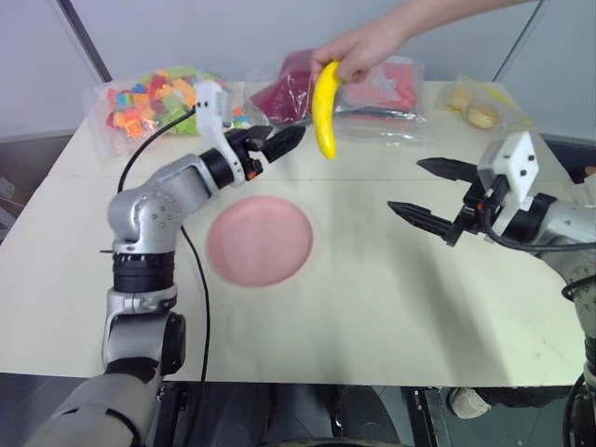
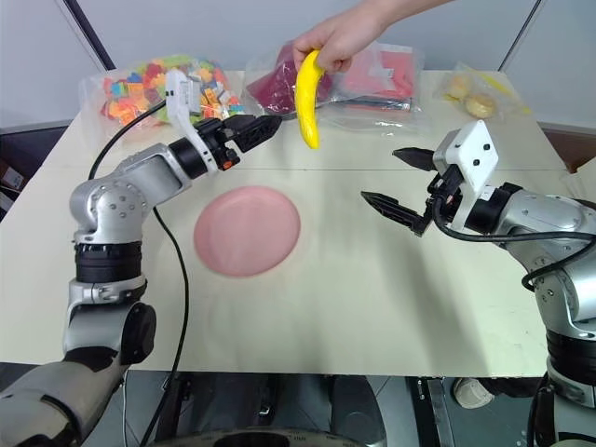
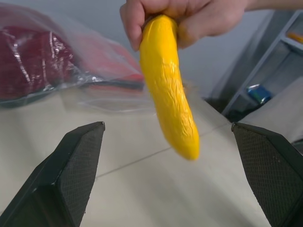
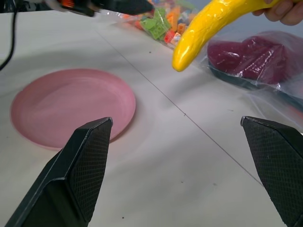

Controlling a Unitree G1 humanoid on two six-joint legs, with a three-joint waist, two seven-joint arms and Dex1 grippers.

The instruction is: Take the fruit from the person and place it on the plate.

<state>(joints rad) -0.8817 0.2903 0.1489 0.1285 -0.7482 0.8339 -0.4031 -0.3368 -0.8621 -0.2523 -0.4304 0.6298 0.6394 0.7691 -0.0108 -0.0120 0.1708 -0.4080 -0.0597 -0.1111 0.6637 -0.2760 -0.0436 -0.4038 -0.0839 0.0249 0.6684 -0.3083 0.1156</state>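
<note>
A person's hand (image 1: 368, 47) reaches in from the far right and holds the fruit, a yellow banana (image 1: 325, 110), by its upper end, so it hangs above the table's far middle. My left gripper (image 1: 291, 138) is raised just left of the banana, its tips a small gap from it. In the left wrist view its fingers (image 3: 71, 175) stand wide open with the banana (image 3: 170, 94) ahead between them, untouched. The pink plate (image 1: 259, 240) lies empty on the table below my left arm. My right gripper (image 1: 405, 186) hovers open on the right, holding nothing.
Along the table's far edge lie clear bags: colourful bricks (image 1: 149, 102), a dark red item (image 1: 293, 93) and pale round items (image 1: 475, 107). A black cable (image 1: 200, 307) hangs along my left arm. Bare tabletop (image 1: 372, 307) spreads between plate and right gripper.
</note>
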